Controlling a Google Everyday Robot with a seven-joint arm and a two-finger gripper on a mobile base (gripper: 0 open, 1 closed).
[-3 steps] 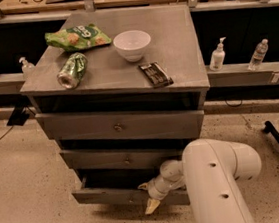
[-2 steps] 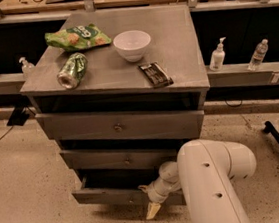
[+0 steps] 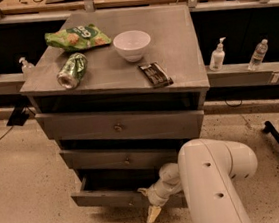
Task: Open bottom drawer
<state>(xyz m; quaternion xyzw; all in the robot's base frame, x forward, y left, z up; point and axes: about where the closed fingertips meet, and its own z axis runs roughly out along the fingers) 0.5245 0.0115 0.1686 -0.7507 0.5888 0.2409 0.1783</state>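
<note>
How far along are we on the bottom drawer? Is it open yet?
Done: the bottom drawer sits forward of the middle drawer, with a dark gap showing behind its front panel.
In hand: the gripper is right of the middle of that front, to the right of the knob.
Left: it looks only partly out, so more pulling is probably needed, then a release.

We see the slim grey wooden bottom drawer [image 3: 106,198], lowest in the grey cabinet [image 3: 177,44], level and standing partly out, with a dark gap above its front. The tool [image 3: 151,204] is right of that front's middle.
</note>
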